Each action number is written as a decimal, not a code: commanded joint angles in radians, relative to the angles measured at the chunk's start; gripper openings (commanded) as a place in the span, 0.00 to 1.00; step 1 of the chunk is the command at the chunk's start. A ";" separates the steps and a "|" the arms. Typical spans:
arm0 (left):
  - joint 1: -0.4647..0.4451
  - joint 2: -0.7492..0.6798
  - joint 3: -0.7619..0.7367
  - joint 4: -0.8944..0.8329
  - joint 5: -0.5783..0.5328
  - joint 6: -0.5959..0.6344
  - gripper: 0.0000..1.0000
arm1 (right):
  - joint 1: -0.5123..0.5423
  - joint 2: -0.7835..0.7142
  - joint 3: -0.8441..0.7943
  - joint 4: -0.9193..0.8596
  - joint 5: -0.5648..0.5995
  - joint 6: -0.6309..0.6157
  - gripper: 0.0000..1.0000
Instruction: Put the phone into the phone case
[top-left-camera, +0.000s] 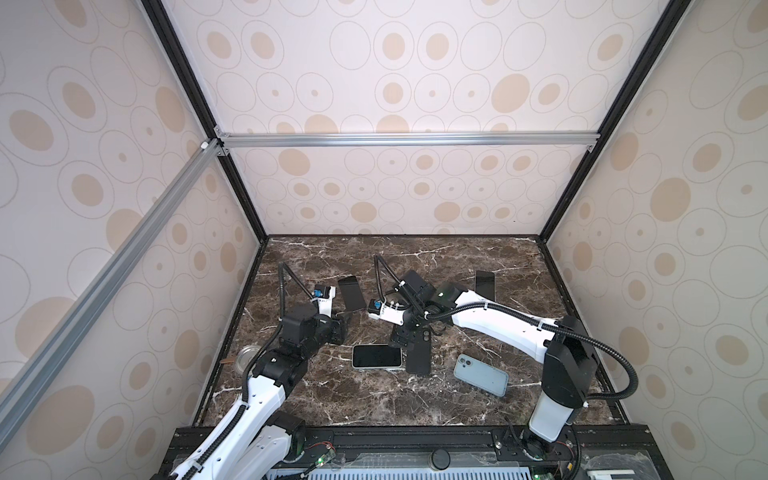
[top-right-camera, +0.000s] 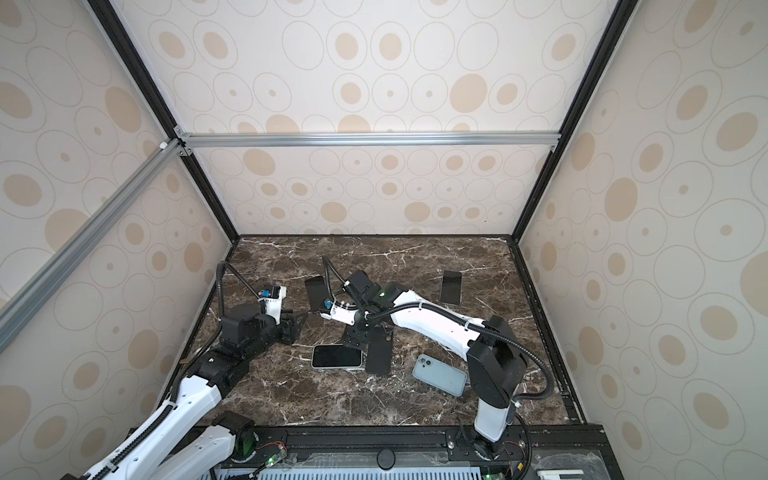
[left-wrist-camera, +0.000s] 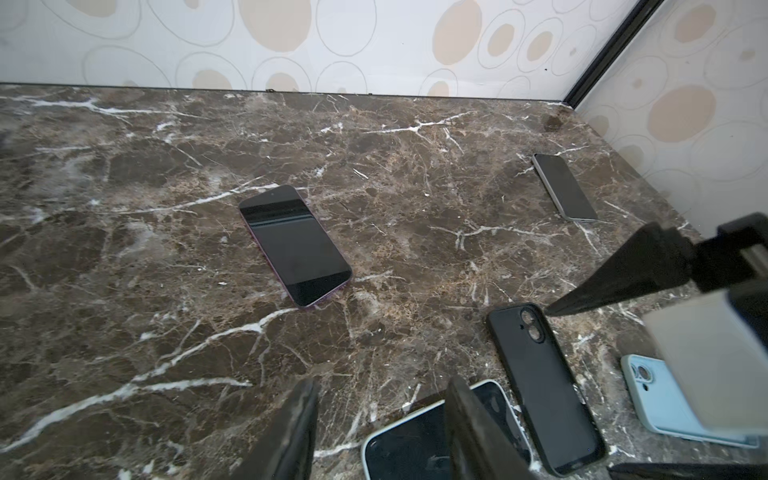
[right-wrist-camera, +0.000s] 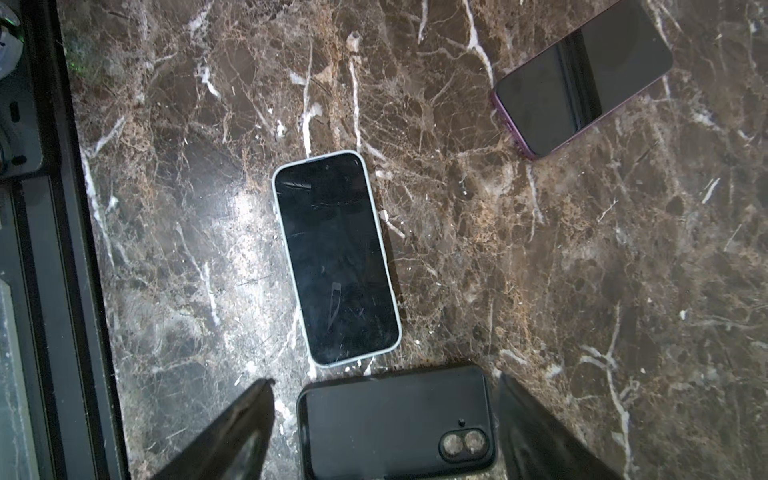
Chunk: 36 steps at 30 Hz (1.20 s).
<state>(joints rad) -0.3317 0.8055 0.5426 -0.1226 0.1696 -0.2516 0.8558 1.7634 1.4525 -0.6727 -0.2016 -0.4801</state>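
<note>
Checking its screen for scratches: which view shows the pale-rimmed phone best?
The right wrist view: the pale-rimmed phone lies whole, large, screen-up. The left wrist view catches only one end; in both top views it is small.

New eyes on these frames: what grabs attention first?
Five phone-shaped slabs lie scattered on the dark marble table; near the middle a white-edged phone lies face up right beside a black case that lies back up. The right gripper hangs open over the black case, its fingers on either side of it. A light blue case lies alone towards the front right.
</note>
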 joint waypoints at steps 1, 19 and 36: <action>0.004 -0.033 -0.002 -0.009 -0.071 0.070 0.55 | -0.011 0.021 0.000 -0.016 -0.024 -0.091 0.89; 0.003 -0.075 0.003 -0.049 -0.286 0.053 0.73 | 0.015 0.202 0.080 -0.017 -0.118 -0.148 1.00; 0.006 -0.080 0.003 -0.050 -0.292 0.049 0.74 | 0.099 0.322 0.086 0.018 -0.054 -0.117 1.00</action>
<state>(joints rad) -0.3309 0.7311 0.5388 -0.1596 -0.1154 -0.2085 0.9367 2.0640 1.5242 -0.6456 -0.2699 -0.5919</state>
